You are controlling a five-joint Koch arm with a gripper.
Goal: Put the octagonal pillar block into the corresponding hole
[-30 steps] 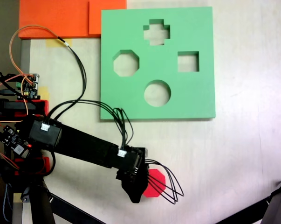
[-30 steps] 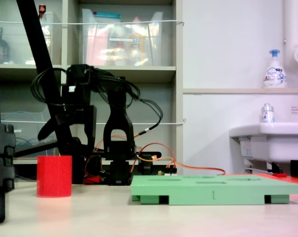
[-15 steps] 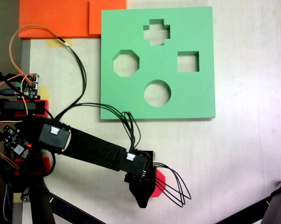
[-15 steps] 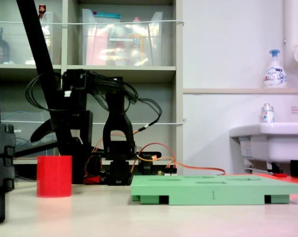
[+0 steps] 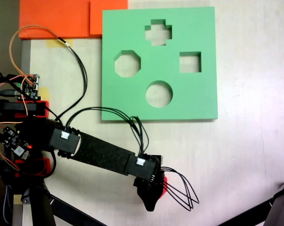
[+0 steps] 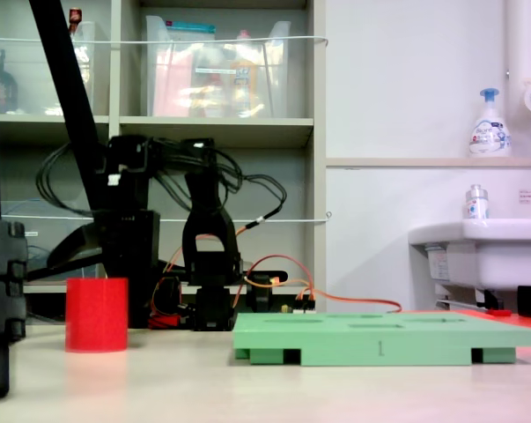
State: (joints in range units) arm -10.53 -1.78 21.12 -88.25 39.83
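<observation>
The red octagonal pillar block (image 6: 96, 315) stands upright on the table, left of the green foam board (image 6: 384, 339) in a fixed view. From above, just a red sliver of the block (image 5: 164, 181) shows at the right of my gripper (image 5: 153, 192), which hangs low right over it. One dark jaw splays out to the side and the gripper (image 6: 91, 264) looks open, holding nothing. The eight-sided hole (image 5: 127, 64) lies empty on the left of the green board (image 5: 198, 101), far from the block.
The board also has a cross cutout (image 5: 158, 32), a square cutout (image 5: 190, 62) and a round cutout (image 5: 159, 94). Orange foam sheets (image 5: 57, 19) lie at the top left. Loose black wires (image 5: 182, 193) loop off the gripper. The arm's base and circuit boards (image 5: 19, 136) sit at the left.
The arm has stretched further out and the gripper has come down over the red block, hiding more of it from above. Block and board have not moved.
</observation>
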